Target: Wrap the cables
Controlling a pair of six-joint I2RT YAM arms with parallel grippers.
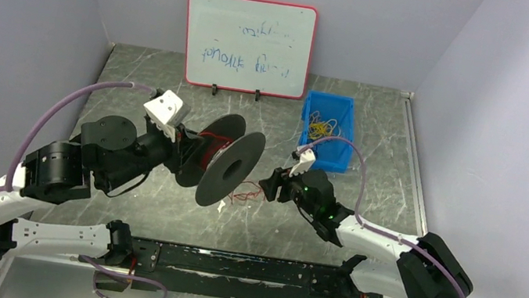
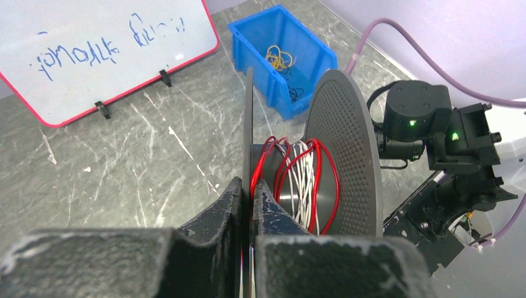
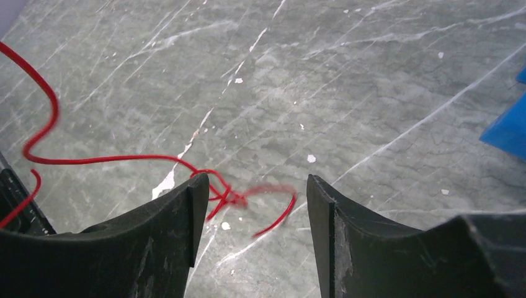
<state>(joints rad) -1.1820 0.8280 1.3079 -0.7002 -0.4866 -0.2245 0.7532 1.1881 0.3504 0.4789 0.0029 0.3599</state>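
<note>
Left claw (image 2: 248, 192) squeezing tight on black spool (image 2: 345, 143) disc, holding it up. Right claw (image 3: 253, 198) gaping wide, hanging over loose red cable (image 3: 111, 160) tail lying on bench (image 3: 384, 74). Cable thin, floppy, light; pinching near tangled end looking best.

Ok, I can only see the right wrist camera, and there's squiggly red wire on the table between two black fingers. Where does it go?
Observer: The red wire leads left toward a black spool.
Kid: Who's holding the spool?
Observer: The left pincer is clamped on the edge of one disc.
Kid: Is any wire wound on it?
Observer: Yes, a few red loops and some white wire sit around the core between the two discs.
</note>
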